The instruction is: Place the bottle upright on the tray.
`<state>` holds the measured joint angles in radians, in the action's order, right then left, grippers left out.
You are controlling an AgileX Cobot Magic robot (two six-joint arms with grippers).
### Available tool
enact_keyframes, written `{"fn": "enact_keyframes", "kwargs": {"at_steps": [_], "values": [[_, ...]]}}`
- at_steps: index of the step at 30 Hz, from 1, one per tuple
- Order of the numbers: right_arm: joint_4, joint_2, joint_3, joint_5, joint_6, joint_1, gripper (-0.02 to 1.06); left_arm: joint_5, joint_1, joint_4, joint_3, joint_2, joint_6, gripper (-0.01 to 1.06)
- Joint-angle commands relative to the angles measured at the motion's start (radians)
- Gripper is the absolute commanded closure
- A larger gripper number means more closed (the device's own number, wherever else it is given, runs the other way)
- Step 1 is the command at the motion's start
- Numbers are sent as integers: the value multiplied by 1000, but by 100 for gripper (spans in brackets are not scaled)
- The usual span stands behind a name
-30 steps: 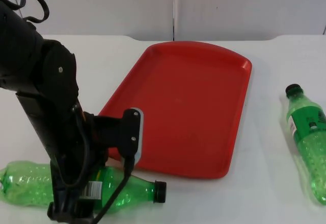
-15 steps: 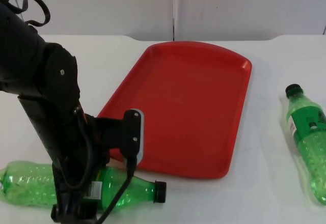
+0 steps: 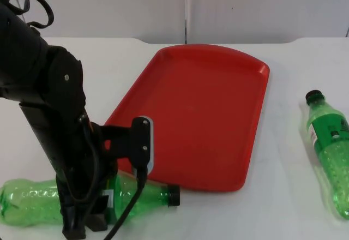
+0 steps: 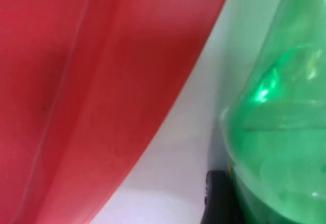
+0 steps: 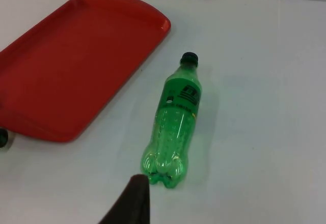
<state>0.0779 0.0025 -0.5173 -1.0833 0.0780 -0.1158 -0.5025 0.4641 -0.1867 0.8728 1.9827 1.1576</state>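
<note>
The step in hand is the grasp of the near bottle, which lies on its side on the white table at about 7 o'clock from the red tray, its black cap pointing to 3 o'clock and just beside the tray's near edge. The left gripper is down over the middle of this bottle, around the label. In the left wrist view the green body is very close to the camera, with the tray beside it. The fingers seem to be clenched on the bottle, but the arm hides them from above, so I cannot tell it for sure.

A second bottle lies on its side at 3 o'clock from the tray, well apart from it, cap toward 12 o'clock. The right gripper waits above the table near this bottle's base.

Nothing stands on the tray yet, so the task is at an early stage. In my judgement the next move calls for a firm hold, then a lift, a turn so that the cap points up, and a careful lowering onto the flat floor of the tray.
</note>
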Motion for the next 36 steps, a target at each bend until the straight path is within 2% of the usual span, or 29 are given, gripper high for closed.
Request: {"fn": "enact_keyframes", "kwargs": {"at_steps": [1,7,12,14,15,18,26,29,30,31,34,35,36], "values": [[2,-3,0,6,0,3,-1,-8,7,-11,-1,4,-15,104],[2,-3,0,6,0,3,-1,-20,7,-4,-1,4,-15,105],[2,-3,0,6,0,3,-1,-74,7,18,-1,-9,-13,105],[2,-3,0,6,0,3,-1,-134,7,27,-1,-45,-13,105],[2,-3,0,6,0,3,-1,-134,7,27,-1,-45,-13,105],[2,-3,0,6,0,3,-1,-173,7,21,-1,-131,-15,105],[2,-3,0,6,0,3,-1,-139,7,-46,-1,-404,-37,105],[2,-3,0,6,0,3,-1,-15,1,-201,-1,-533,-37,105],[2,-3,0,6,0,3,-1,51,0,-259,-1,-572,-37,105],[2,-3,0,6,0,3,-1,51,0,-259,-1,-572,-37,105],[2,-3,0,6,0,3,-1,275,0,-496,-1,-662,-37,105],[2,-3,0,6,0,3,-1,275,0,-496,-1,-662,-37,105],[2,-3,0,6,0,3,-1,339,0,-571,-1,-678,-37,105]]}}
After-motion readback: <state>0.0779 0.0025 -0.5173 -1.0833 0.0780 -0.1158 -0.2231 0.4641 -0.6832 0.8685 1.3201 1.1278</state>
